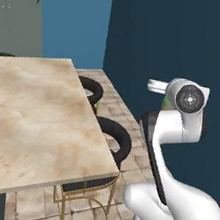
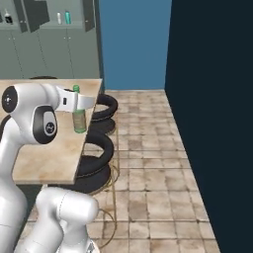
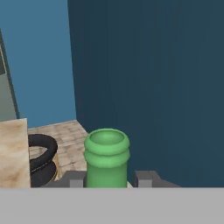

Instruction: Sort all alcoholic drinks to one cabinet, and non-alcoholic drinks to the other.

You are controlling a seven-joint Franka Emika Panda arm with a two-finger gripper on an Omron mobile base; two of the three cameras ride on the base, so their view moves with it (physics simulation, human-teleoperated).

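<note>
I have the slim green glass bottle (image 2: 78,118) clamped in my gripper (image 3: 109,179), one finger on each side of its neck. It hangs upright in the air, over the floor beside the beige marble table (image 1: 34,119) and near the black round stools (image 2: 96,158). I judge this is the carrying step for an alcoholic drink. Next I must bring it to the grey wall cabinets (image 2: 44,44) far behind, where the square bottle with the black label (image 2: 8,18) stands.

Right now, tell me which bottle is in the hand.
The green glass bottle, gripped upright in the hand. The white bottle and teal bottle stand in the far cabinet.
</note>
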